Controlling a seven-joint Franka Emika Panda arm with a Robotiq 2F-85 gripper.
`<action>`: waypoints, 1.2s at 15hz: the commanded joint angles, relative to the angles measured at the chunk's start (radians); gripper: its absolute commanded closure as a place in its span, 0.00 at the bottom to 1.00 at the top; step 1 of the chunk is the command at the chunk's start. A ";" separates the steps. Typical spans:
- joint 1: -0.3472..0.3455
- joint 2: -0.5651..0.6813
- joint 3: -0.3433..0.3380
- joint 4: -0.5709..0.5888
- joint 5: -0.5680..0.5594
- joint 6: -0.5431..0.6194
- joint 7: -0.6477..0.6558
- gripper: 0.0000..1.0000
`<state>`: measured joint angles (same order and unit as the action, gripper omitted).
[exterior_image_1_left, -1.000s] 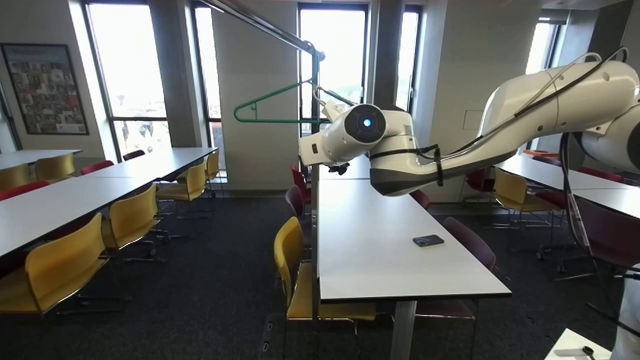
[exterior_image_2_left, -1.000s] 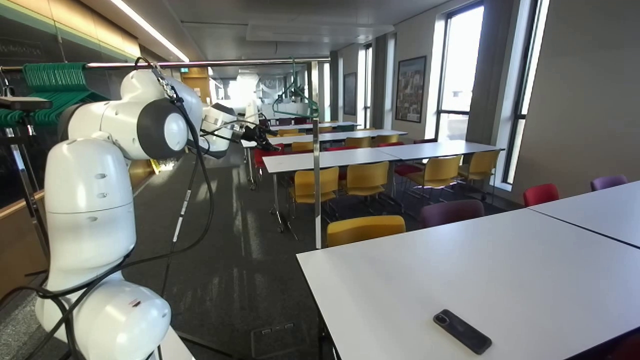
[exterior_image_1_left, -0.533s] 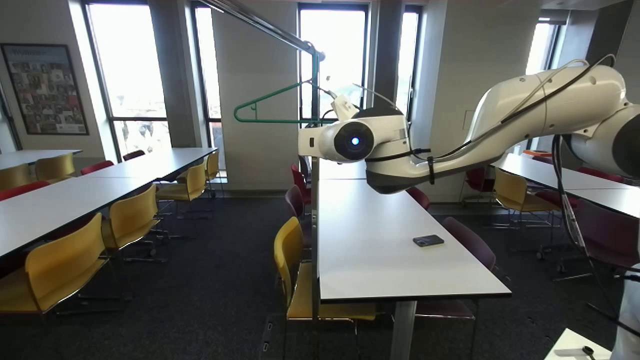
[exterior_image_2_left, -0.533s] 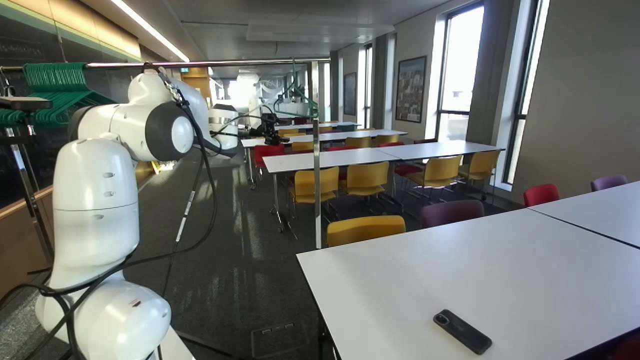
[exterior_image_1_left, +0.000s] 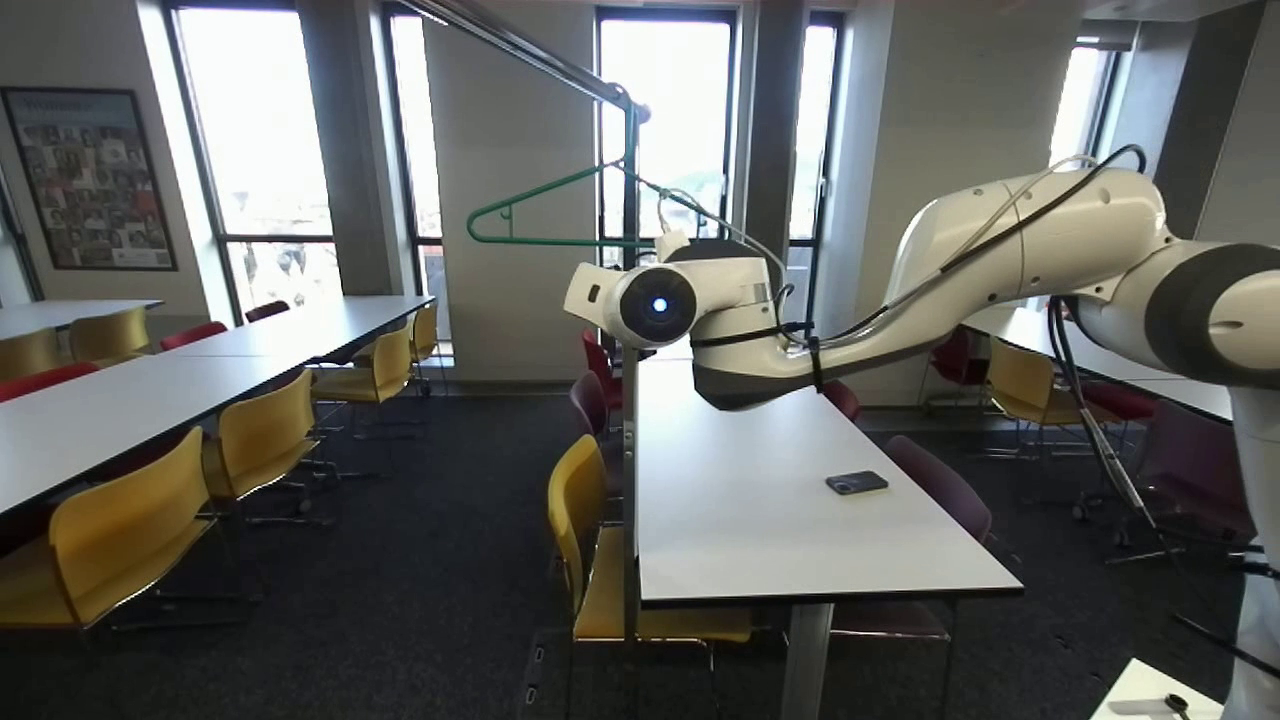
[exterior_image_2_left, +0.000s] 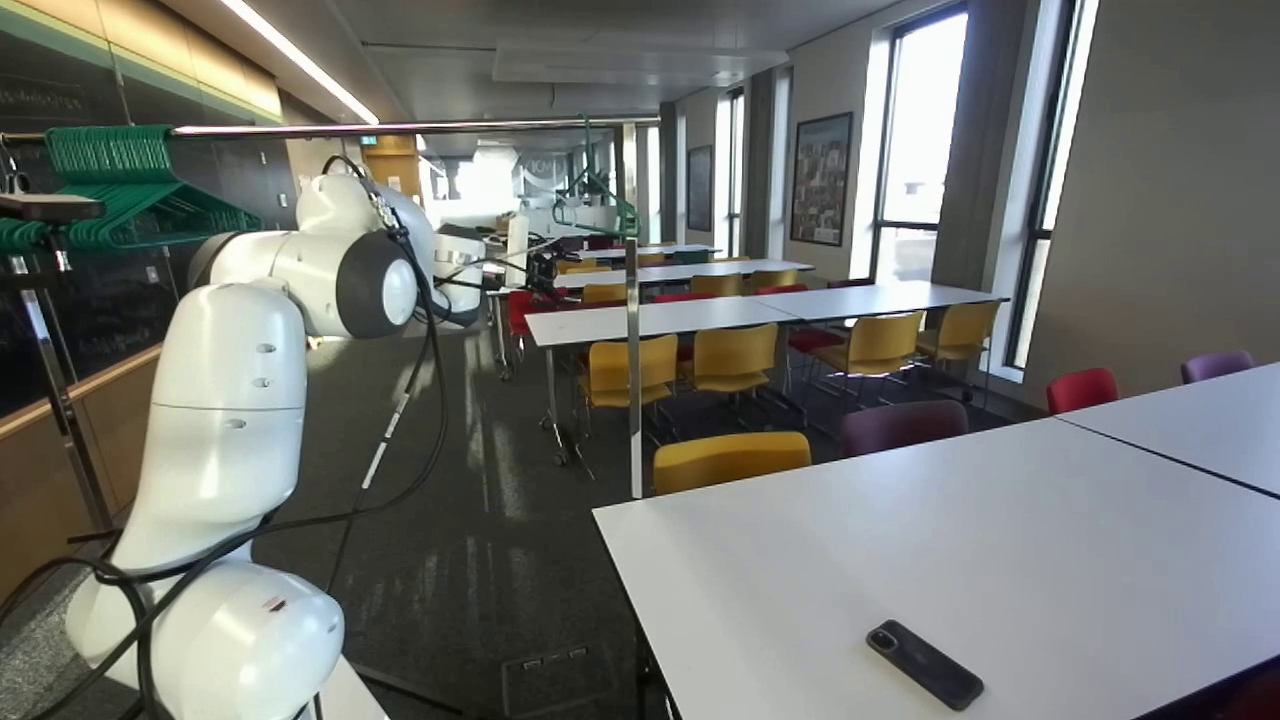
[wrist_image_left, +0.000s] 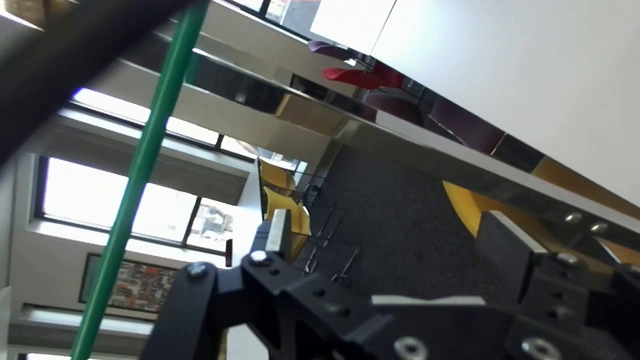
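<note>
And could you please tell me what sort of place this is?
Probably a classroom or meeting room: it has long white tables, rows of coloured chairs and a dark board along one wall.

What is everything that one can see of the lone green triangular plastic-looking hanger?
The thin, triangular, plastic-looking green hanger hangs by its hook near the end of the shiny metal rail. It has sloping shoulders, a nearly level lower bar and a short inner upright. The open black gripper does not hold it.
</note>
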<state>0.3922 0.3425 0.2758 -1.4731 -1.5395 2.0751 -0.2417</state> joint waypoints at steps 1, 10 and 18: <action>0.052 0.050 -0.019 0.110 -0.126 -0.030 0.084 0.00; 0.076 0.129 -0.060 0.279 -0.288 -0.059 0.123 0.00; 0.069 0.137 -0.082 0.318 -0.218 -0.075 0.090 0.63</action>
<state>0.4553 0.4828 0.1930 -1.1751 -1.7916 2.0309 -0.1199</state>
